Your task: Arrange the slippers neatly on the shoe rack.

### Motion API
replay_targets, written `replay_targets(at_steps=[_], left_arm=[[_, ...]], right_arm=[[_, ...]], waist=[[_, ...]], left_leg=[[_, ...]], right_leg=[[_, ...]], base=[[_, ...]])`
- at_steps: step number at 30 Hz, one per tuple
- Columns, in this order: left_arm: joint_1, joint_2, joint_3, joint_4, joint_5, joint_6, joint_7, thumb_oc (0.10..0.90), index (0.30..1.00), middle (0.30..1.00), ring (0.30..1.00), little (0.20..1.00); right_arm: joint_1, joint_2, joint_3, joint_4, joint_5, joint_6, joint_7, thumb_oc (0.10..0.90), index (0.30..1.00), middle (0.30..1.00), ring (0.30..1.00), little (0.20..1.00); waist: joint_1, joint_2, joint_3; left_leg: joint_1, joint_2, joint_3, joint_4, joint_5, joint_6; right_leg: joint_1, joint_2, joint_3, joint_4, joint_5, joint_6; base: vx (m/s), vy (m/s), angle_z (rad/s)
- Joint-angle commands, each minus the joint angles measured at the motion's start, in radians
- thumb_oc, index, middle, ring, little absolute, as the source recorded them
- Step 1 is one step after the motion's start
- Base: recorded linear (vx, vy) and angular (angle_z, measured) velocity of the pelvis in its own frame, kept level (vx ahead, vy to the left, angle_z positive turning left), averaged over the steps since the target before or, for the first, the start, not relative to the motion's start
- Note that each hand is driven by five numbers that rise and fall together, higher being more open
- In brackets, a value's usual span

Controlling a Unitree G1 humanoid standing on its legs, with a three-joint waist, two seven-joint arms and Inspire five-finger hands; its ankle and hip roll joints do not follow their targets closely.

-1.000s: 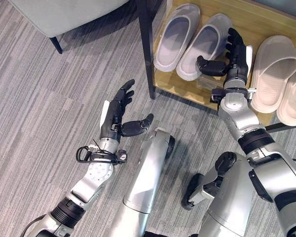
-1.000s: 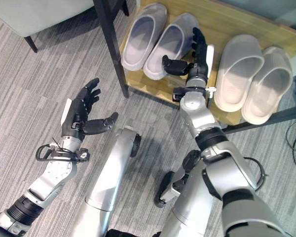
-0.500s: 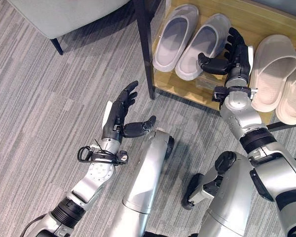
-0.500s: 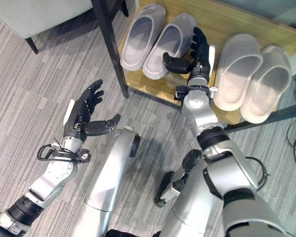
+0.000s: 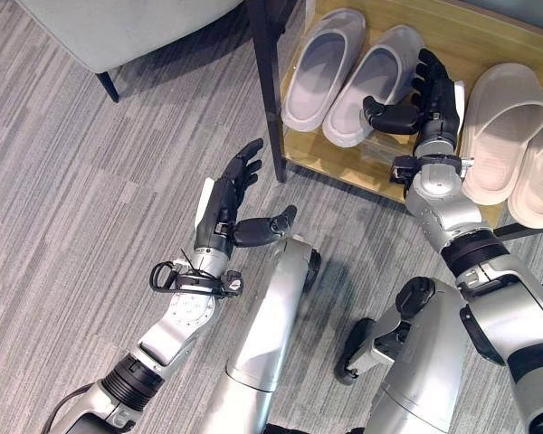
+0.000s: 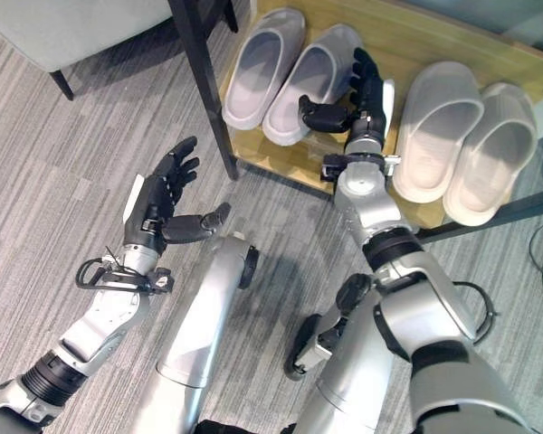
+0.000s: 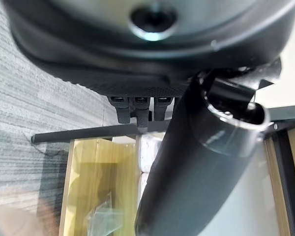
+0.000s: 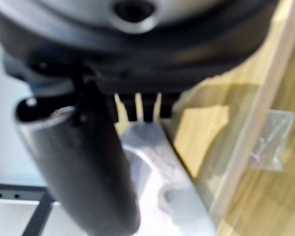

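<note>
Two grey slippers (image 5: 321, 63) (image 5: 373, 74) lie side by side at the left end of the wooden shoe rack shelf (image 5: 339, 163). A pale beige pair (image 5: 502, 127) (image 5: 538, 172) lies at its right end. My right hand (image 5: 432, 95) is open between the pairs, fingers straight beside the right grey slipper and thumb (image 8: 88, 162) reaching over its heel end (image 8: 162, 187). My left hand (image 5: 224, 203) is open over the carpet, just left of the rack's black post (image 5: 264, 81), holding nothing.
A grey upholstered chair (image 5: 118, 23) with a dark leg (image 5: 107, 87) stands at the back left. Grey striped carpet (image 5: 90, 208) spreads to the left of the rack. A small clear bag (image 5: 376, 149) lies on the shelf near my right wrist.
My left hand has risen and drifted right, closer to the rack's post. The right hand has stayed by the grey slipper, hardly moving.
</note>
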Motion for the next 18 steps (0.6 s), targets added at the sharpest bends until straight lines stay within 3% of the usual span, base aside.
replay_targets(at_steps=[1,11,18], left_arm=[[-0.062,-0.037,0.053,-0.182,0.068,-0.155,0.052,0.8,0.9,0.9,0.9,0.9],[-0.02,-0.025,0.115,-0.2,0.106,-0.141,0.074,0.8,0.9,0.9,0.9,0.9],[-0.006,-0.018,0.138,-0.208,0.114,-0.129,0.071,0.8,0.9,0.9,0.9,0.9]], right_arm=[[-0.173,-0.024,0.047,-0.05,-0.054,-0.076,0.002,0.8,0.9,0.9,0.9,0.9],[-0.036,-0.124,-0.023,-0.342,-0.175,-0.091,-0.035,0.8,0.9,0.9,0.9,0.9],[0.033,-0.145,-0.045,-0.496,-0.235,-0.088,-0.029,0.8,0.9,0.9,0.9,0.9]], waist=[[0.041,0.044,-0.038],[0.007,0.009,-0.038],[-0.006,-0.005,-0.038]], left_leg=[[0.0,0.021,0.034,-0.094,-0.031,0.018],[0.0,0.031,0.05,-0.098,-0.028,0.019],[0.0,0.035,0.053,-0.094,-0.025,0.023]], right_leg=[[-0.076,0.001,-0.01,-0.006,0.184,-0.099],[-0.094,0.008,0.008,-0.002,0.181,-0.101],[-0.104,0.021,0.018,0.002,0.183,-0.101]], base=[[-0.01,-0.024,0.03],[0.0,-0.001,0.0],[0.0,0.005,0.0]])
